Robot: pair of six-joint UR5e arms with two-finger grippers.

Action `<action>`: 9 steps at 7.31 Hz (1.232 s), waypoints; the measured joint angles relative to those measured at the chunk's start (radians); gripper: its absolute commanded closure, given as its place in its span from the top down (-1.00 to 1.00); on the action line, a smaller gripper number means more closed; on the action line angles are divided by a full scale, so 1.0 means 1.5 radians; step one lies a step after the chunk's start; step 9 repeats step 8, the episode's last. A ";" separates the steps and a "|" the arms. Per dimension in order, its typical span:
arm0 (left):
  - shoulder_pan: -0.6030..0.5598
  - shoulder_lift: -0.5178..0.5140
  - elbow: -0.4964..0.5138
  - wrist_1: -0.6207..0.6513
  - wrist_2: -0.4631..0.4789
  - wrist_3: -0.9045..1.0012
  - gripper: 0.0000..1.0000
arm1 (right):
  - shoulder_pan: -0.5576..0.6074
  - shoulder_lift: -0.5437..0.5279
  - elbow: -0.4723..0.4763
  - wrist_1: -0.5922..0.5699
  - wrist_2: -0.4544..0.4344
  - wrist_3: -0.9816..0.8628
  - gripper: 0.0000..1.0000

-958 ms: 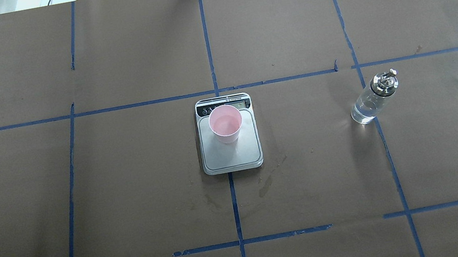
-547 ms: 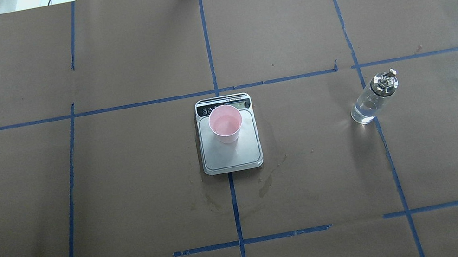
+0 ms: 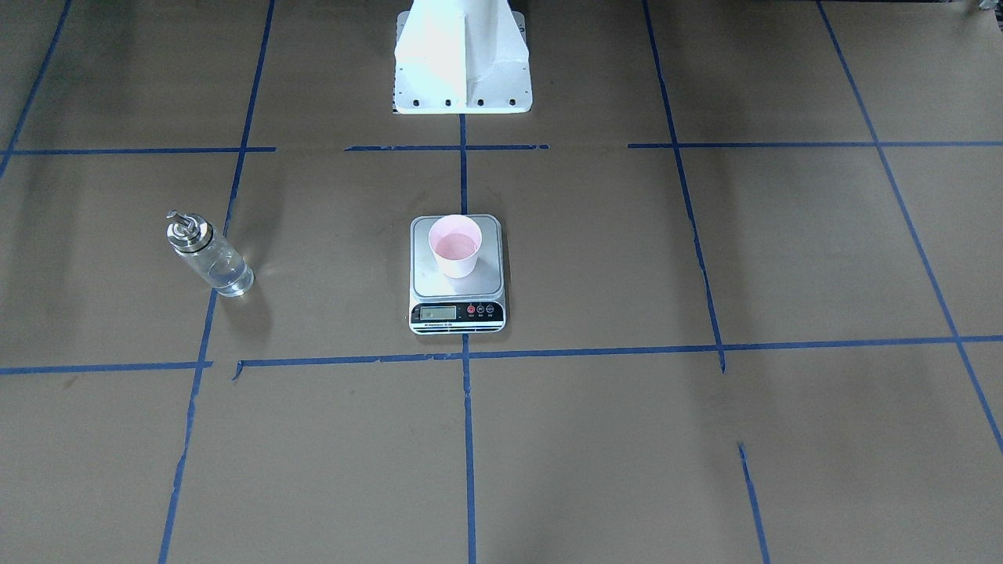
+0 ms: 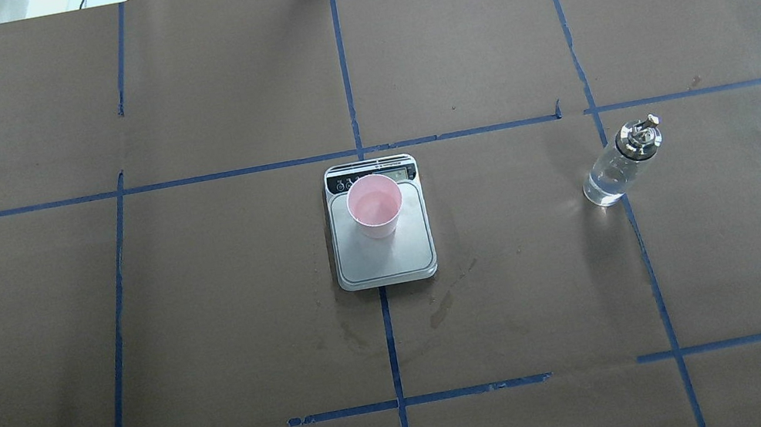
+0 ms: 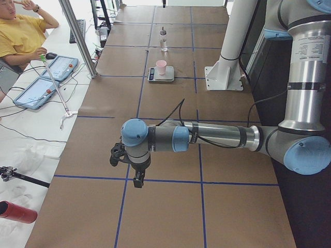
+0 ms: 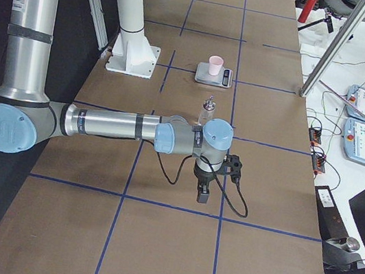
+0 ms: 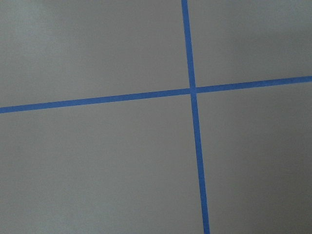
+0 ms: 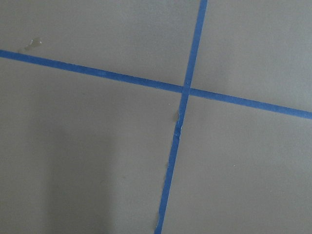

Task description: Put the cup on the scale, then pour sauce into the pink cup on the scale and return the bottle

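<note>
Reaching out low and level over the table's left end, the left arm (image 5: 217, 135) bends its wrist down so that the left gripper (image 5: 138, 180) points at the brown paper (image 4: 209, 87) above a crossing of blue tape (image 7: 193, 89). The right arm (image 6: 108, 125) mirrors this pose at the right end, the right gripper (image 6: 202, 194) hanging over another tape crossing. Both grippers show only in the side views, so I cannot tell whether either is released or clenched; nothing is seen in them.

The robot's white base (image 3: 462, 70) stands at the near edge of the table. An operator (image 5: 20, 36) in yellow sits beyond the far edge. Dark stains (image 4: 443, 304) mark the paper just near of the scale (image 4: 385, 259).

The cup (image 4: 375, 207) stands upright on the far part of the scale's platform, at the table's middle. The bottle (image 4: 612, 172) stands upright on the paper, well to the right of the scale, with clear sauce (image 4: 602, 188) inside. Both lie well apart from either gripper; the bottle is the nearer one to the right gripper.
</note>
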 measured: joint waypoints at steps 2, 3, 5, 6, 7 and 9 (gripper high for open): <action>0.001 0.000 0.001 -0.001 0.000 0.000 1.00 | 0.000 -0.002 -0.003 -0.002 0.002 -0.005 1.00; 0.001 0.000 0.000 -0.001 0.000 0.000 1.00 | 0.000 -0.002 -0.003 -0.002 0.003 -0.004 1.00; 0.001 0.000 -0.003 -0.001 -0.001 0.000 1.00 | -0.001 -0.001 -0.003 -0.001 0.003 -0.003 1.00; 0.000 0.000 -0.006 0.000 -0.001 0.000 1.00 | -0.001 -0.001 -0.004 0.000 0.005 -0.003 1.00; 0.000 0.000 -0.007 0.000 -0.001 0.000 1.00 | -0.001 -0.001 -0.004 0.000 0.013 -0.002 1.00; 0.000 -0.001 -0.007 0.000 -0.001 0.000 1.00 | -0.001 -0.001 -0.005 0.000 0.027 -0.002 1.00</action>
